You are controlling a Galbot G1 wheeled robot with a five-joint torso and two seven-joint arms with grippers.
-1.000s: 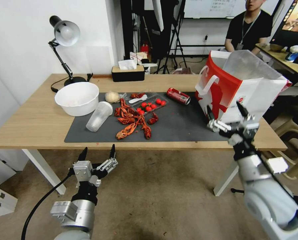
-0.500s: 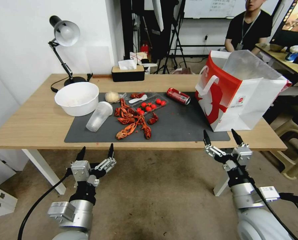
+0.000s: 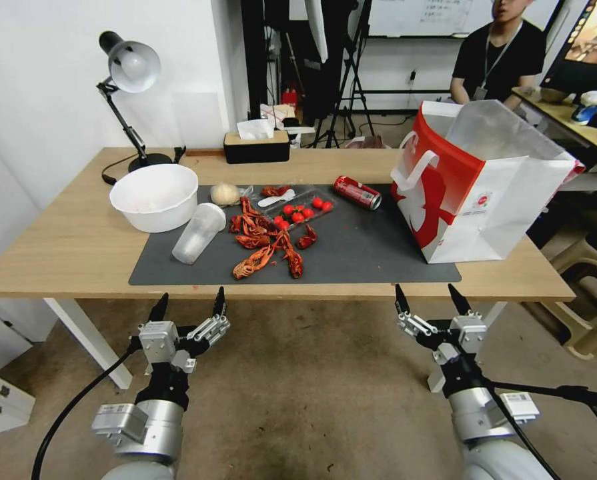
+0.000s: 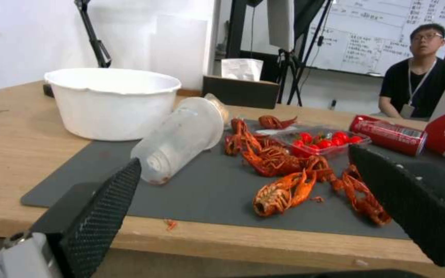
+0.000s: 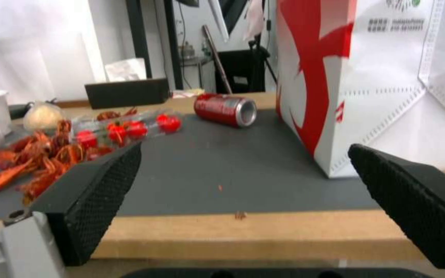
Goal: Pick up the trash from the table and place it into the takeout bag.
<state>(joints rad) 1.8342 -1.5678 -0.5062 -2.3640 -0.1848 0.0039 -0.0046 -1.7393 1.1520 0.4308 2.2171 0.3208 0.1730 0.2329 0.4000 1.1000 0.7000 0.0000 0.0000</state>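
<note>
Left pincer (image 3: 187,301) gapes — clear cup (image 3: 199,232) lies toppled, base nearest.

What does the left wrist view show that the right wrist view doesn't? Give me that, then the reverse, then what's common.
Left wrist view: the white bowl in full, and the clear plastic cup lying on its side on the dark mat.
Right wrist view: the takeout bag with its white printed face, standing on the mat, and the round end of the red can.
Both: crayfish shells, the tomato tray, the black tissue box, the table edge, and an open hand in front: left hand, right hand.
</note>
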